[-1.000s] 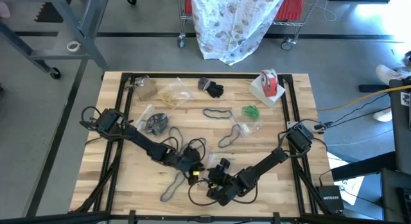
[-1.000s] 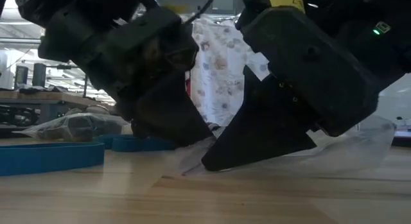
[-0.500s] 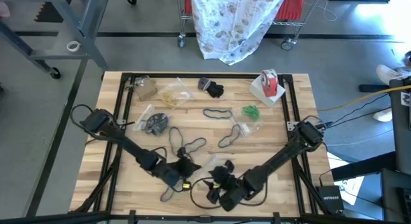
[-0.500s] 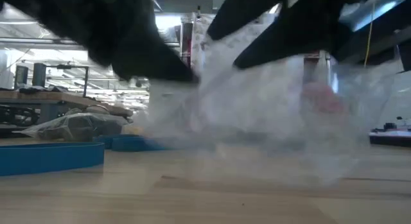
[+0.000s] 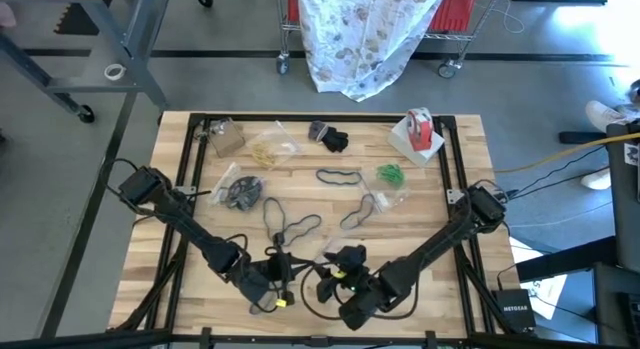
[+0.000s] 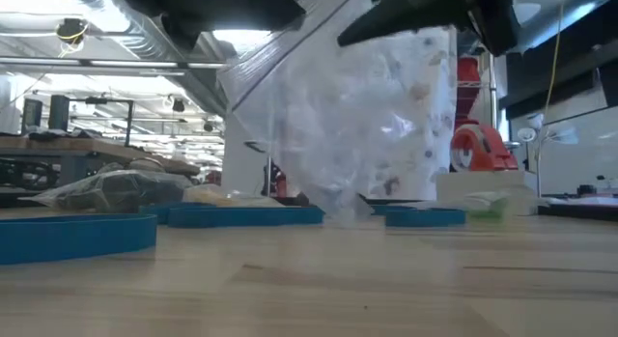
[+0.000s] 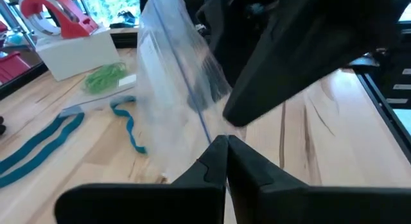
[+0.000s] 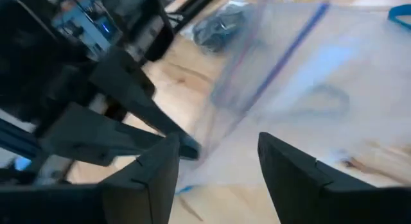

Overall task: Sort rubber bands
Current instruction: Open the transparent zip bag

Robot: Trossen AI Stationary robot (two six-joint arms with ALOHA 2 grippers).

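High view is showing the wooden table (image 5: 460, 289) carrying everything, with both arms reaching in toward its near middle. Between them a clear plastic bag (image 6: 357, 115) is hanging lifted off the wood, its blue-striped mouth edge running slantwise. The left gripper (image 7: 226, 153) is pinching that bag's edge with its fingers pressed fully together. The right gripper (image 8: 218, 163) is sitting just beside it with its fingers part open; the bag film is lying between them, though I cannot tell whether they are gripping it. The rubber bands (image 5: 340, 176) are lying loose on the wood, some farther out beyond the bag, one under the left gripper and one right beside it, teal loops stretched long, with a green bunch (image 5: 390, 173) near the tape roll (image 5: 420, 127). Judging by this, some bands are lying ahead of the bag's mouth, and the right arm, with its part-open fingers, seems the freer one to fetch them.
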